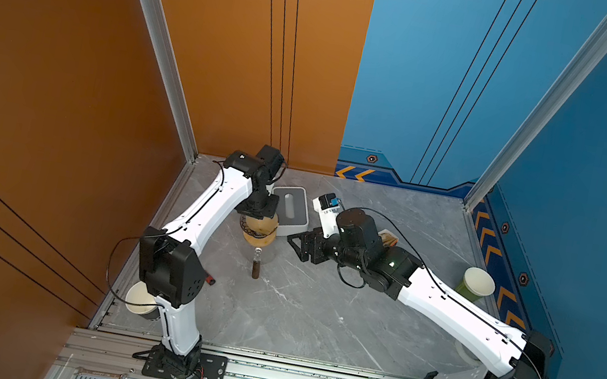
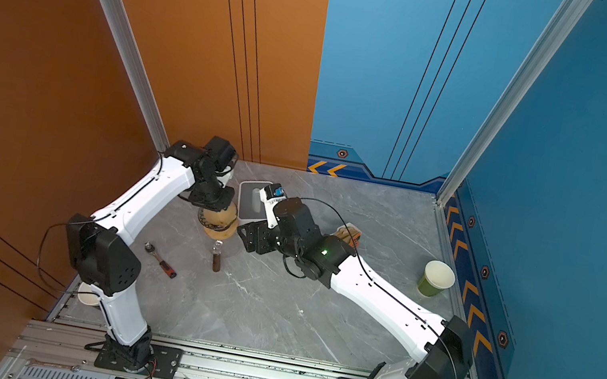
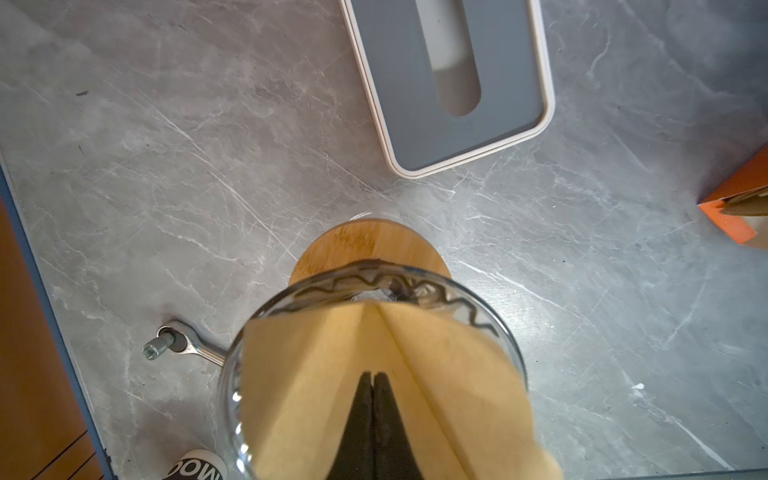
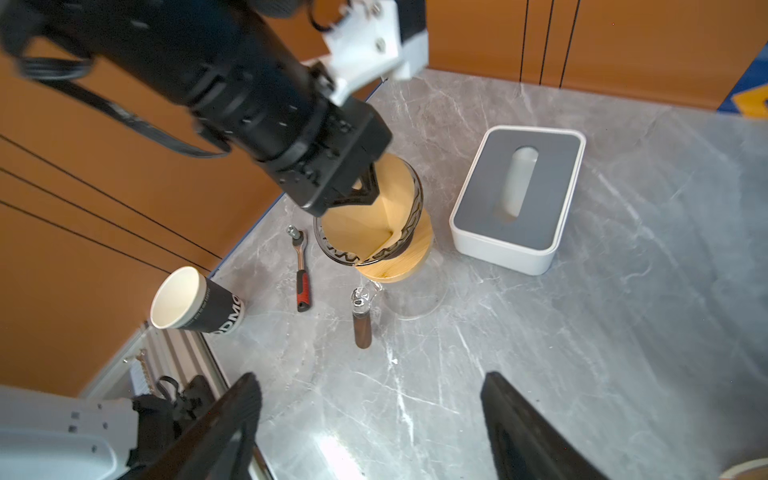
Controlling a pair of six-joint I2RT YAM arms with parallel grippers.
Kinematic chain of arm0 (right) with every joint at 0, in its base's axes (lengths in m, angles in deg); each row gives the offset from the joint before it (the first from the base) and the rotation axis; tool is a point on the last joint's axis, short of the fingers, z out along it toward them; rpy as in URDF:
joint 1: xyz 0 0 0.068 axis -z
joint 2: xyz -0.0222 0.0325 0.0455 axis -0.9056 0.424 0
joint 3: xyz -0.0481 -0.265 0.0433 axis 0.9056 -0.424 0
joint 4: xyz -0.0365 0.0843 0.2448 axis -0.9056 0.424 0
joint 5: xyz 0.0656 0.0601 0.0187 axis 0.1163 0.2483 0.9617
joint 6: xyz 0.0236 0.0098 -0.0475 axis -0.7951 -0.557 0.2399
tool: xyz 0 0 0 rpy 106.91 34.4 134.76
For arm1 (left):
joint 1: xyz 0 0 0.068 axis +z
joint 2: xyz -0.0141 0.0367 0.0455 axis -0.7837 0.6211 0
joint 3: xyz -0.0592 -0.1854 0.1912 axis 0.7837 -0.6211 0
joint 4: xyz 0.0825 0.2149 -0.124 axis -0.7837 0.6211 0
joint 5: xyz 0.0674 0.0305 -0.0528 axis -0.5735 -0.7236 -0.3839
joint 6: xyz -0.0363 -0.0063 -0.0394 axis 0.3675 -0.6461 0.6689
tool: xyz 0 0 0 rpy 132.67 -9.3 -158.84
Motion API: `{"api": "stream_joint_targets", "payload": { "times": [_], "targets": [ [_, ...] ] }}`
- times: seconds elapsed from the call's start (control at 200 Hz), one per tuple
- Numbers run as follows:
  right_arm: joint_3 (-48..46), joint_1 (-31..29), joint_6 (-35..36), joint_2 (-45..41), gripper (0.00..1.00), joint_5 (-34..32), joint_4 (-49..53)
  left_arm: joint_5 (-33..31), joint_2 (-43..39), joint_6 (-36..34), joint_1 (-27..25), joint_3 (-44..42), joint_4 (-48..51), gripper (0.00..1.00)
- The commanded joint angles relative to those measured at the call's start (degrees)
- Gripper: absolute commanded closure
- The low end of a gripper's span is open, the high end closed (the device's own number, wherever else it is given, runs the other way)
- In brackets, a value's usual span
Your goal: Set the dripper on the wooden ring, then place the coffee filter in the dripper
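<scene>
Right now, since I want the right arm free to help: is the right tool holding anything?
No, the right tool is open over the table, nothing between its fingers.

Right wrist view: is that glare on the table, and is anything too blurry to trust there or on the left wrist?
Right wrist view: yes, a glare patch on the table; right gripper's fingers out of focus, dripper sharp. Left wrist view: filter soft up close, table crisp.
</scene>
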Motion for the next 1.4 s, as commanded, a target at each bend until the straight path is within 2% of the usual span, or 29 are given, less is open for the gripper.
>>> {"api": "stream_joint_targets", "payload": {
  "times": [0.0,0.07,0.29,0.416,0.491,0.621,0.921,1.392],
  "targets": [
    [3.1,1.19,-2.67,2.39,0.32,0.44,-1.03,1.18,-2.6,0.14,0.56,2.01,2.47,1.0],
    [4.48,1.58,-3.4,3.98,0.44,0.65,-1.23,1.84,-3.65,0.12,1.01,2.11,2.51,1.0],
    [10.47,2.4,-4.31,10.57,0.65,2.83,-1.67,8.99,-5.74,-0.42,4.66,1.01,2.42,1.0],
    [13.3,3.17,-5.47,14.79,0.81,4.91,-2.68,12.25,-6.41,-1.92,7.56,-1.03,0.82,1.0],
    [14.25,3.55,-6.64,16.76,0.91,6.4,-4.2,16.65,-7.07,-2.41,10.22,-3.05,-1.4,1.0],
    [15.82,3.94,-7.56,19.51,0.99,7.64,-5.29,22.21,-8.1,-2.6,13.04,-5.72,-4.37,1.0],
    [18.62,4.99,-8.0,23.35,1.0,10.32,-6.05,25.47,-8.49,-1.04,13.7,-10.3,-7.81,1.0],
    [22.44,5.98,-8.55,28.89,1.0,14.27,-6.46,21.07,-8.06,-0.82,13.78,-12.83,-8.5,1.0]
  ]
}}
